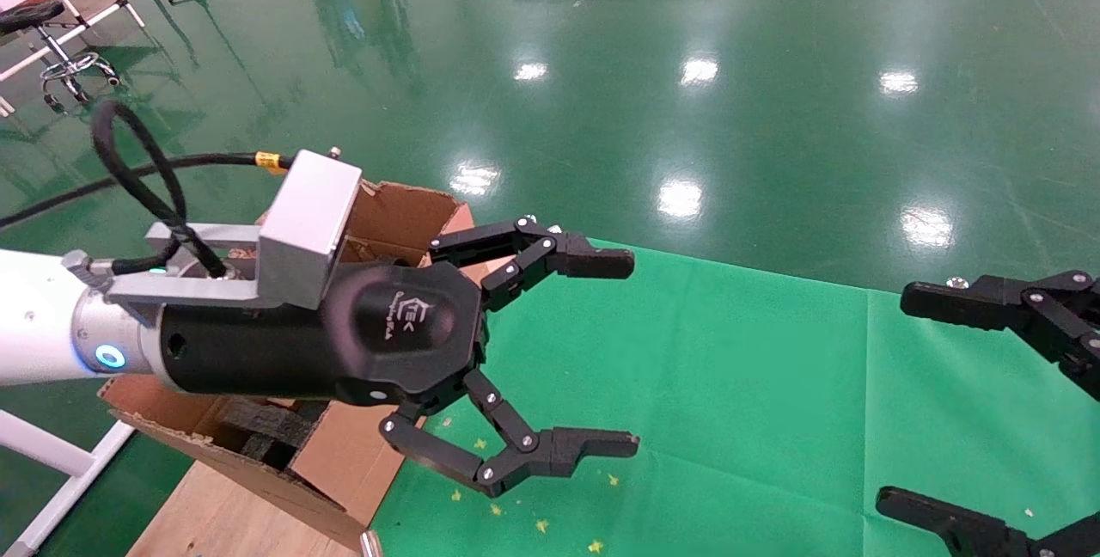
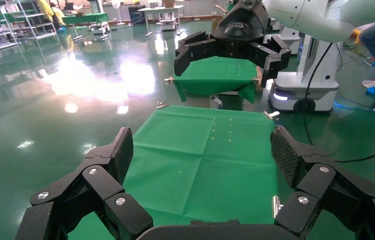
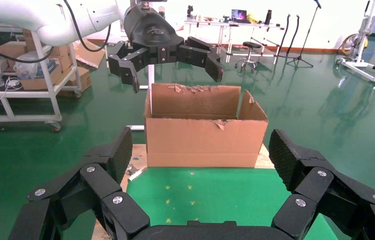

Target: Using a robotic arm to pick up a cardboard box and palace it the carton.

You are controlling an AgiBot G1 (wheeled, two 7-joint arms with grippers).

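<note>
The carton [image 1: 397, 211] stands at the left end of the table, its torn flaps up and black foam blocks [image 1: 268, 430] inside. The right wrist view shows the carton [image 3: 203, 135] from the side. The robotic arm is my white left arm; its gripper [image 1: 634, 352] hangs open over the carton's table-side edge, holding nothing. From the right wrist view this left gripper [image 3: 168, 52] hovers above the carton. Over the table's right side my right gripper [image 1: 892, 398] is open and empty. The cardboard box is not in view on the green cloth.
A green cloth [image 1: 730, 385] covers the table and carries small yellow marks [image 1: 541, 525]. A wooden board [image 1: 223, 514] lies under the carton. Shiny green floor [image 1: 687, 67] surrounds the table. A stool [image 1: 51, 41] stands at the far left.
</note>
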